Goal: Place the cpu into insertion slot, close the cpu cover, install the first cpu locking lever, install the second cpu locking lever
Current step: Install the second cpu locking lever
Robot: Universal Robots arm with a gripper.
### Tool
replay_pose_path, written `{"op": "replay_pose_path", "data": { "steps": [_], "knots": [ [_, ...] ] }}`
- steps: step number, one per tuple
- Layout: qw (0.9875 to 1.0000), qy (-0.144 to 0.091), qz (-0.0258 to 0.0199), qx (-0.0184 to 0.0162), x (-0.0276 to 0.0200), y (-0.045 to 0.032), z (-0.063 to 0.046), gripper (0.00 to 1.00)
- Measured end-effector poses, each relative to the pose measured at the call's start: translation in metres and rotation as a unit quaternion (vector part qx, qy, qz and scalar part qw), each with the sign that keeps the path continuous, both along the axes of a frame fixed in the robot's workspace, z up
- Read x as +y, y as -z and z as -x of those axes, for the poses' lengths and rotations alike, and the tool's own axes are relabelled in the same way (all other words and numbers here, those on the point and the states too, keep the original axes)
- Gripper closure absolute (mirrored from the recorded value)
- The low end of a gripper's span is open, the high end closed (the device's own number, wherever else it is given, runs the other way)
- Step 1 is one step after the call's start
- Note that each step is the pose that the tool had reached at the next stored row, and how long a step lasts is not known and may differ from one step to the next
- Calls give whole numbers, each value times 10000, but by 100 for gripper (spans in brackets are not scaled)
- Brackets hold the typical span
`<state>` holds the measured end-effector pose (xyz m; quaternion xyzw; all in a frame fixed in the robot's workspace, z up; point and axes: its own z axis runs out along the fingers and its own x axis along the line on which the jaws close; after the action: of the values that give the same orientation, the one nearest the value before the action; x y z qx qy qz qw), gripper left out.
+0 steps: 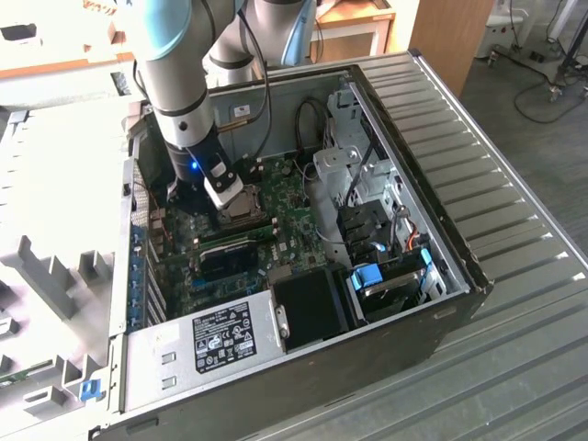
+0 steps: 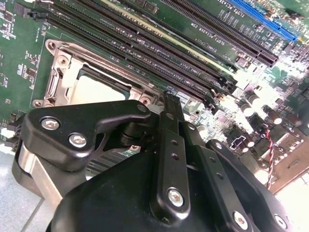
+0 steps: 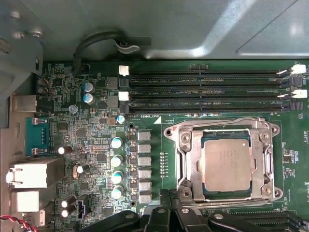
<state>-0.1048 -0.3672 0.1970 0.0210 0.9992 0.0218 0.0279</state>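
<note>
The cpu (image 3: 227,166) lies flat in the slot (image 3: 208,194) on the green board (image 3: 87,145), and the cover (image 3: 188,159) is down around it, its frame bordering the chip. By my judgement the work now stands at the locking levers along the socket's edge. Doing that well means pressing straight down on a lever and swinging it under its catch without scraping the board or the memory slots (image 3: 203,89) beside it. The gripper (image 2: 166,104) hangs just over the socket's near edge, the arm (image 1: 179,83) reaching steeply down into the open case (image 1: 441,230). The fingers (image 2: 169,116) are drawn narrow, holding nothing.
</note>
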Motion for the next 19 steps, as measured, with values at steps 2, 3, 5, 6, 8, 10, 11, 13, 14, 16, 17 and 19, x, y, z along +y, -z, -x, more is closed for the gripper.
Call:
{"op": "replay_pose_path", "data": {
  "steps": [2,3,5,6,8,10,11,13,14,16,17,19],
  "knots": [
    [10000,0,-5,-1,0,3,1,89],
    [10000,0,-8,-1,0,3,1,89],
    [10000,1,-10,0,0,3,1,89],
    [10000,0,-10,-1,0,4,1,89],
    [10000,0,-10,-1,0,4,1,89],
    [10000,0,-11,-1,-1,5,1,89],
    [10000,0,-11,-1,-2,5,1,89],
    [10000,0,-11,-1,-4,4,1,89],
    [10000,0,-13,-1,-5,4,1,89],
    [10000,0,-17,-1,-7,4,1,89],
    [10000,0,-20,-1,-8,4,2,89],
    [10000,0,-25,-1,-10,5,4,89]
  ]
}}
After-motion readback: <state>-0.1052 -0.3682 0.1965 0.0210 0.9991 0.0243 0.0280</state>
